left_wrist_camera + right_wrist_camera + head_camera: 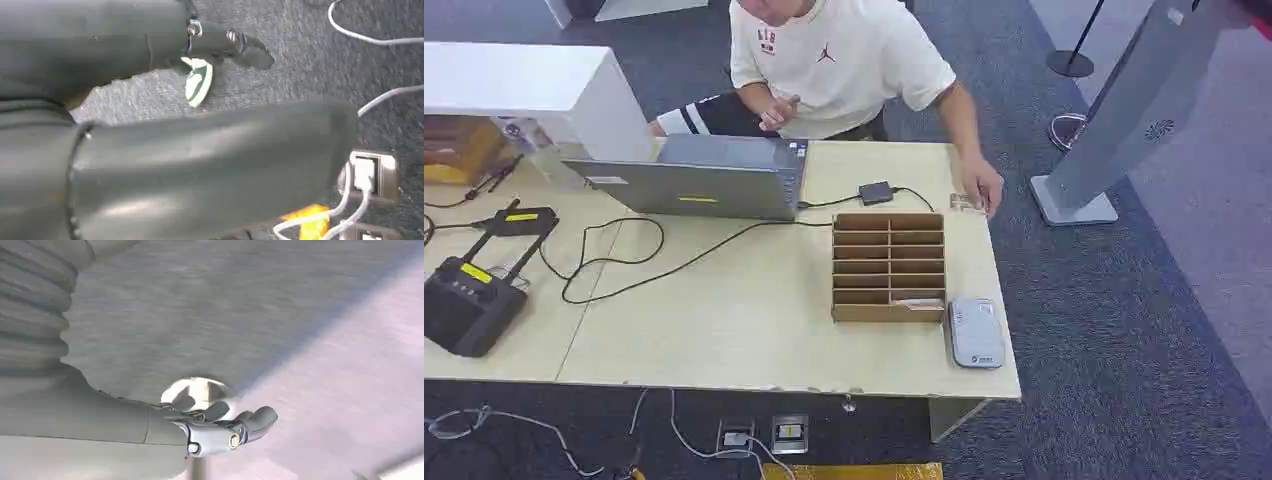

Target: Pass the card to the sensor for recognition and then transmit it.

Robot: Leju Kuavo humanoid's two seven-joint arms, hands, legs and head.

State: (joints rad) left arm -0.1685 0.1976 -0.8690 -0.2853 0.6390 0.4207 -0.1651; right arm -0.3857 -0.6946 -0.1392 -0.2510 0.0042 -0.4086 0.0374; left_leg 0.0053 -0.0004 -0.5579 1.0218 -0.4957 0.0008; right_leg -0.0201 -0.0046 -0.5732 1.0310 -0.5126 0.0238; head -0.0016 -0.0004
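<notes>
The right hand [220,432] hangs over grey carpet, its fingers apart and holding nothing. The left hand [200,165] also hangs above the carpet, close to the lens — whether its fingers are spread or curled cannot be told; past it lie a floor socket [367,172] and white cables [380,37].

In the head view the wooden table [724,320] spreads ahead. A slotted wooden card rack [889,266] stands right of centre, with what looks like a card [917,301] lying in its nearest right slot. Just beside the rack, at its 5 o'clock, sits the white card sensor [976,333]. At the rack's 10 o'clock stands a grey laptop [699,178], a black cable [664,265] trailing from it. A person [844,60] at the table's 12 o'clock edge rests a hand [981,185] on a small clear object — unclear what.
</notes>
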